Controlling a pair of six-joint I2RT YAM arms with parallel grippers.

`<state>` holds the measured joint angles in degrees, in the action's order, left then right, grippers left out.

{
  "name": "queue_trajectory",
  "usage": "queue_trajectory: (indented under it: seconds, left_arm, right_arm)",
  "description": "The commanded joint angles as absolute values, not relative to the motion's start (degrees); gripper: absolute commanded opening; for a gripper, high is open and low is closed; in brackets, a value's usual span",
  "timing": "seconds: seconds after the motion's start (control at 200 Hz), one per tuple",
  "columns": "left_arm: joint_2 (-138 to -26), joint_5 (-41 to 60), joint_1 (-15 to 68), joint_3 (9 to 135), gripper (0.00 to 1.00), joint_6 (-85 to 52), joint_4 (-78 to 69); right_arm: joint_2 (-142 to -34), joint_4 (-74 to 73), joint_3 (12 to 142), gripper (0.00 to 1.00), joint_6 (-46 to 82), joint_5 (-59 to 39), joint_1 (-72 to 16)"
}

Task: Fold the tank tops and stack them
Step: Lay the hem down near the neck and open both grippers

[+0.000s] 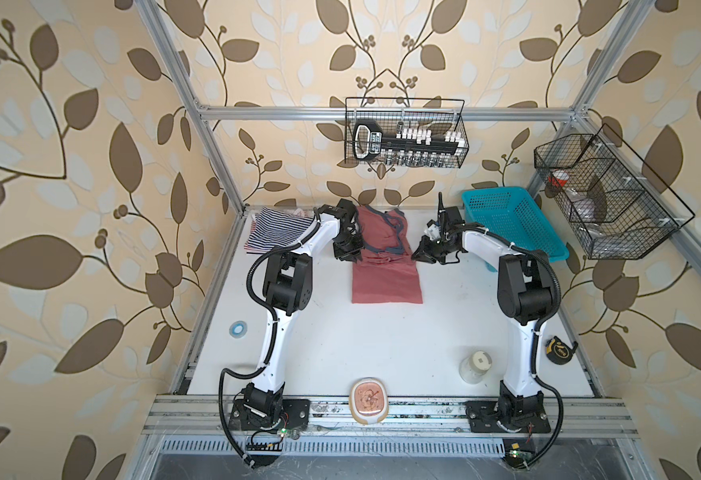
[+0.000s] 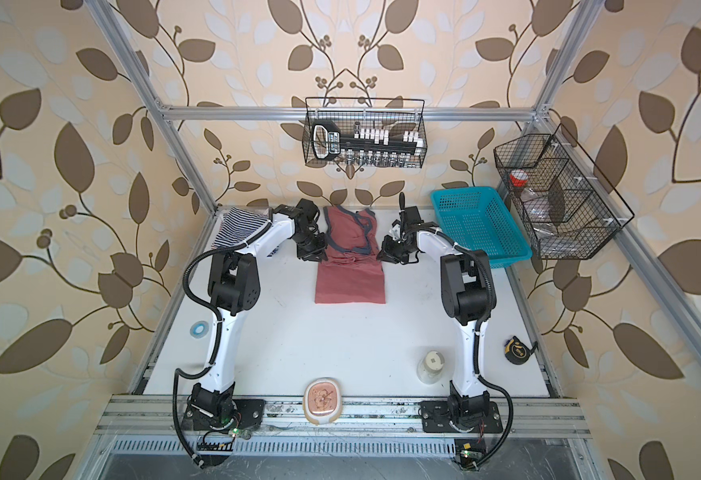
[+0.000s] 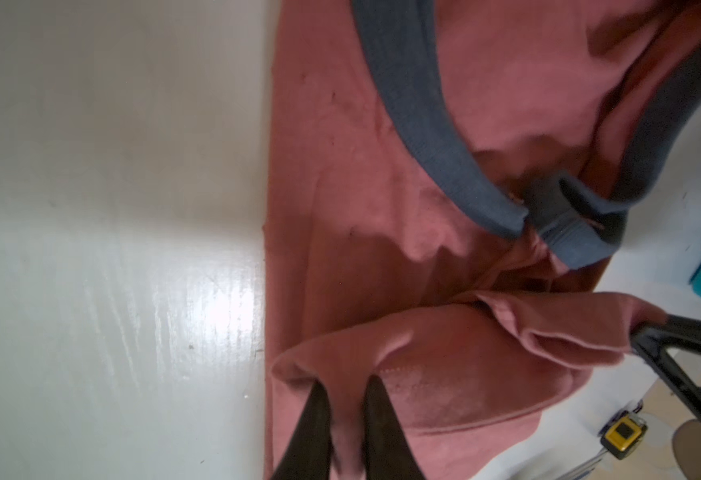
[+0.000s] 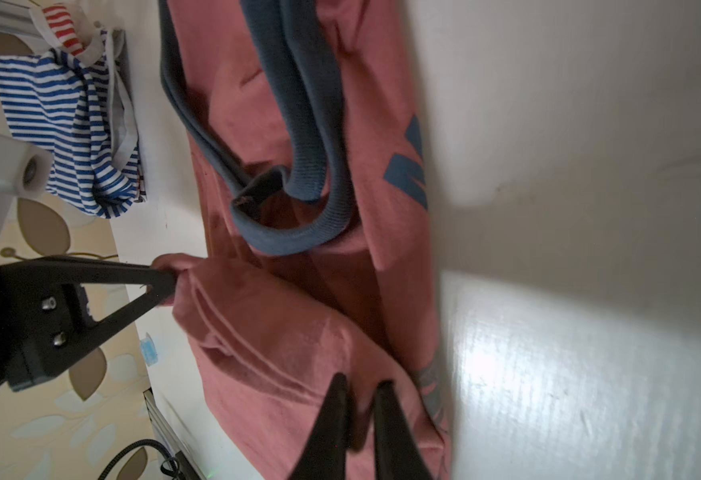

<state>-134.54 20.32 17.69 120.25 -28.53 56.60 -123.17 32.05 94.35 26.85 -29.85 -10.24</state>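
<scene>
The dusty red tank top [image 1: 386, 278] [image 2: 348, 284] lies in a long strip mid-table, its dark-trimmed straps at the far end and its near part flat. A fold of it is raised across its middle. My left gripper [image 1: 355, 255] [image 3: 346, 384] pinches the left end of that fold, jaws a little apart with cloth between them. At the right end my right gripper [image 1: 417, 253] [image 4: 363, 384] grips the fold the same way. The navy-and-white striped tank top [image 1: 276, 228] [image 4: 62, 112] lies crumpled at the far left corner. A bit of the red-and-white striped one [image 4: 60, 25] shows beside it.
A teal basket [image 1: 515, 224] stands at the far right behind the right arm. A white jar [image 1: 476, 365] and a tape measure [image 1: 560, 351] are at the near right, a blue tape roll [image 1: 237, 329] at the left edge, an oval dish [image 1: 368, 401] on the front rail.
</scene>
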Motion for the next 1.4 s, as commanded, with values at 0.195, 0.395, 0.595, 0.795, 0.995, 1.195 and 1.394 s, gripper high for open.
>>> queue_trajectory:
  seconds: [0.195, 0.395, 0.595, 0.795, 0.995, 1.195, 1.394]
  left_arm:
    - [-131.44, 24.7, 15.67, 122.73, 0.32, -32.12, 53.24]
    - [-132.3, 26.9, 13.11, 121.99, 0.32, -39.04, 46.85]
    - [-134.22, 29.37, 9.92, 121.59, 0.31, -48.24, 38.22]
    - [-131.57, 26.71, 8.92, 120.33, 0.28, -48.23, 39.37]
    - [-119.88, 20.73, 9.86, 107.68, 0.18, -42.32, 43.01]
    - [-111.99, 19.16, 12.29, 95.61, 0.06, -40.36, 43.51]
    - [-107.87, 15.97, 15.81, 89.32, 0.05, -37.57, 46.47]
  right_arm:
    - [-117.8, 27.88, 93.02, 0.3, 28.54, -30.95, -10.2]
    - [-112.82, 26.13, 88.8, 0.27, 28.86, -30.58, -10.2]
    - [-109.89, 23.53, 84.81, 0.13, 29.1, -34.09, -10.93]
    - [-112.7, 25.56, 85.92, 0.0, 25.65, -38.16, -17.05]
    - [-119.42, 30.1, 88.84, 0.0, 22.5, -37.7, -23.23]
    - [-124.41, 30.36, 91.96, 0.0, 22.41, -37.03, -25.89]
    - [-129.73, 29.29, 97.81, 0.0, 24.4, -36.19, -24.56]
